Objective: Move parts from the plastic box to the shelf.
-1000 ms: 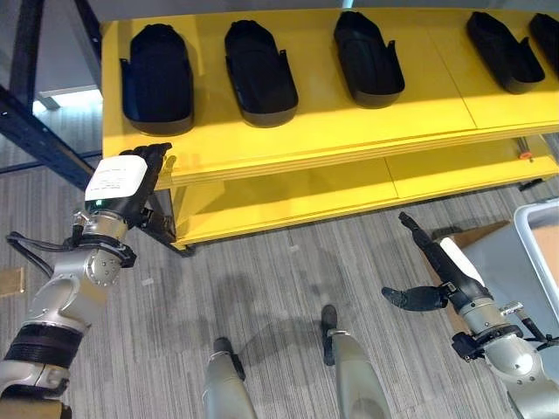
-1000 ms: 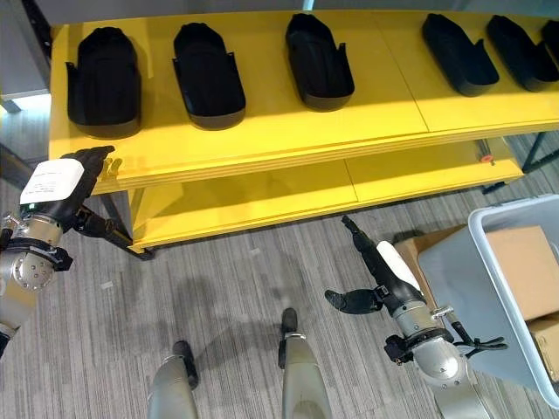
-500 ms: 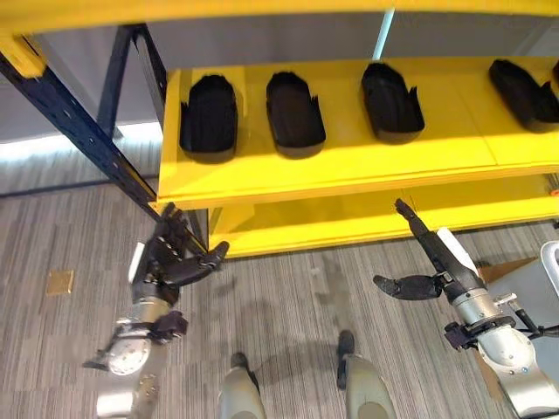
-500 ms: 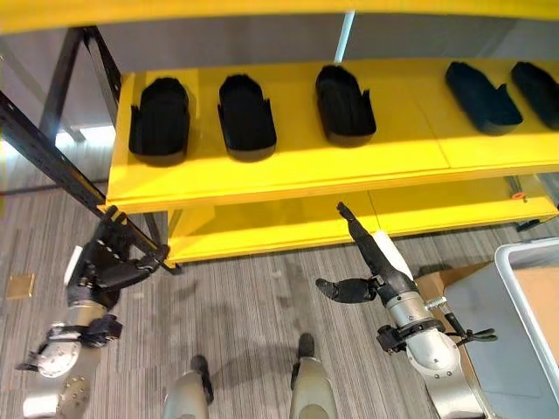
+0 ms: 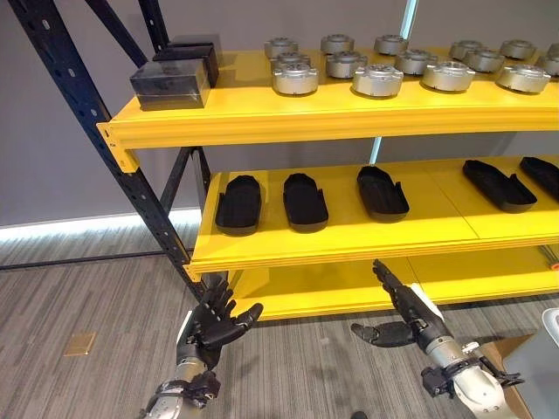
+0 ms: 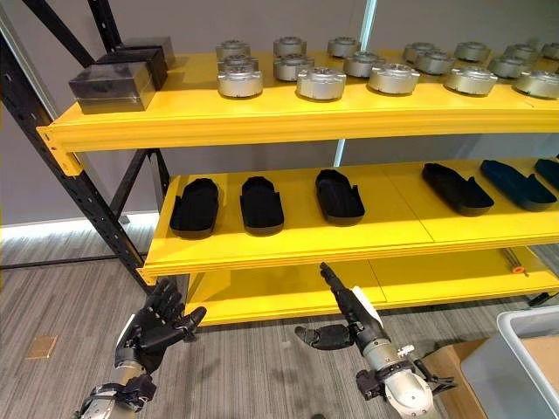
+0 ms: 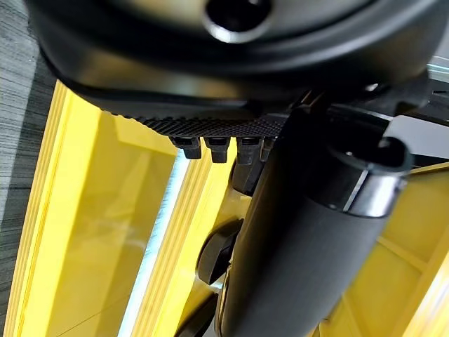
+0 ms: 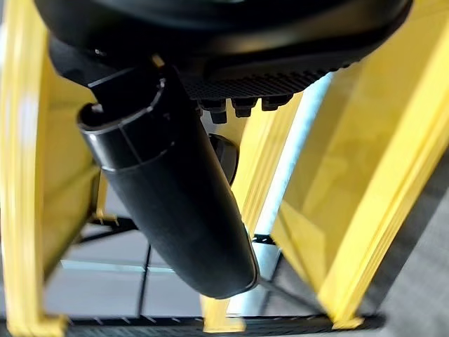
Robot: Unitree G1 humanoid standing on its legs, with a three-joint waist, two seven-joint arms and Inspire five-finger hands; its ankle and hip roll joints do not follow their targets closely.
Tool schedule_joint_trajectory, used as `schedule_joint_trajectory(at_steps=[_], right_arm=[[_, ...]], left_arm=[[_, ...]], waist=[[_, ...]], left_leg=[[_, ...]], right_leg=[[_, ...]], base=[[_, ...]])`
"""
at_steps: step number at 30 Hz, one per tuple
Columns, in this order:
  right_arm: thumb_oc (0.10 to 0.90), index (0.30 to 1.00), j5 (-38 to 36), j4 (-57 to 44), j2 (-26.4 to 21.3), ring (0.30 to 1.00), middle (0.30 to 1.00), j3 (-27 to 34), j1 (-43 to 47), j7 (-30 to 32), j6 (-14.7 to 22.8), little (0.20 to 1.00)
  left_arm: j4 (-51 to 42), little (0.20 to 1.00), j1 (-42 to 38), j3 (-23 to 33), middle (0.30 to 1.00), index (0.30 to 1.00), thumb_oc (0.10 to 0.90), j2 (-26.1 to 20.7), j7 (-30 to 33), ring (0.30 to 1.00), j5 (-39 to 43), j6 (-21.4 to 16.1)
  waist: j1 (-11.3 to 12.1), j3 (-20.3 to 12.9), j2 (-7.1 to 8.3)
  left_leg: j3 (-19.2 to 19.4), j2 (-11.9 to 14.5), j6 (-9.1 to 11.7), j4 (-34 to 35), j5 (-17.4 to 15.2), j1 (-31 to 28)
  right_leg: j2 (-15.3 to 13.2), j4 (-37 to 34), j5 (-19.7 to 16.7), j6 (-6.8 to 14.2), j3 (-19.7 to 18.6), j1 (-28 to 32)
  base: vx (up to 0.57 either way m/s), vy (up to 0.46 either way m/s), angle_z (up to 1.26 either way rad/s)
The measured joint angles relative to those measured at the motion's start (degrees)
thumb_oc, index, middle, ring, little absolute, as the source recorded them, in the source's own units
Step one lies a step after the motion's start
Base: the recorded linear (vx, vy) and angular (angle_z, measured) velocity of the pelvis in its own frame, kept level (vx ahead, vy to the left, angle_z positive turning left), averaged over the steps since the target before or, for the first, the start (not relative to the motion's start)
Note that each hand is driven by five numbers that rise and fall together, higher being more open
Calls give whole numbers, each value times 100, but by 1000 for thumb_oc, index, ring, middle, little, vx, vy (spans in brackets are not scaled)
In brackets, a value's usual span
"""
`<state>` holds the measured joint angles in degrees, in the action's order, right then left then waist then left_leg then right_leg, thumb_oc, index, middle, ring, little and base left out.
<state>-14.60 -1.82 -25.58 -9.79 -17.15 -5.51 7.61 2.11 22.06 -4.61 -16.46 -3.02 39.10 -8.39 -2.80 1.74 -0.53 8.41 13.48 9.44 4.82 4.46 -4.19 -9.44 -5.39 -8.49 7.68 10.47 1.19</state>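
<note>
Left hand [image 5: 212, 321] hangs low in front of the shelf [image 5: 349, 236], over the grey striped floor [image 5: 87, 288], with its fingers spread and straight and its thumb standing out to the side; it holds nothing. Right hand [image 5: 403, 310] is raised beside it, near the front edge of the middle level, with its fingers extended toward the shelf and its thumb pointing sideways; it too is empty. Both hands are apart from the shelf boards.

The shelf is a yellow rack on dark blue uprights [image 5: 79, 113]. Black tray-shaped parts [image 5: 306, 201] lie in a row on the middle level, three toward the left end and three more toward the right end, the right-hand ones close together. Round silver metal parts [image 5: 378, 80] stand in a group on the top level, some just beside one another. Three dark blocks [image 5: 172, 77] sit at the left end of the top level, touching or nearly so. The lowest level shows bare yellow board.

The plastic box [image 6: 528, 358], pale grey, appears at the lower right corner of the head views, on the floor beside the right arm. A brown cardboard piece [image 6: 441, 384] lies just beside the box. The contents of the box cannot be made out.
</note>
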Motion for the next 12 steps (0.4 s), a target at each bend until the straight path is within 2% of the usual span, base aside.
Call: schedule_joint_trajectory(at_steps=[5, 8, 12], right_arm=[[900, 1000, -259, -9, -9, 1000, 1000, -139, 33, 28, -46, 1000], [900, 1000, -537, -2, 1, 1000, 1000, -220, 70, 105, -46, 1000], [900, 1000, -644, 3, 3, 1000, 1000, -370, 205, 124, -46, 1000]], left_arm=[[17, 1000, -30, -99, 1000, 1000, 900, -24, 28, 1000, -9, 12], [23, 1000, -48, -163, 1000, 1000, 900, -47, 52, 1000, -105, 13], [23, 1000, -92, -194, 1000, 1000, 900, -58, 156, 1000, -176, 12]], waist=[[8, -92, 65], [16, -148, 158], [9, -159, 174]], left_leg=[[34, -76, -15, 1, 11, 3], [49, -83, -31, 0, 22, 0], [85, -86, -49, 0, 36, -14]], right_leg=[[-85, -1, -25, 20, -42, -9], [-114, -1, -43, 15, -57, -18], [-110, -1, -65, 19, -71, -30]], base=[[7, 19, -3], [0, 0, 0], [13, 7, -4]])
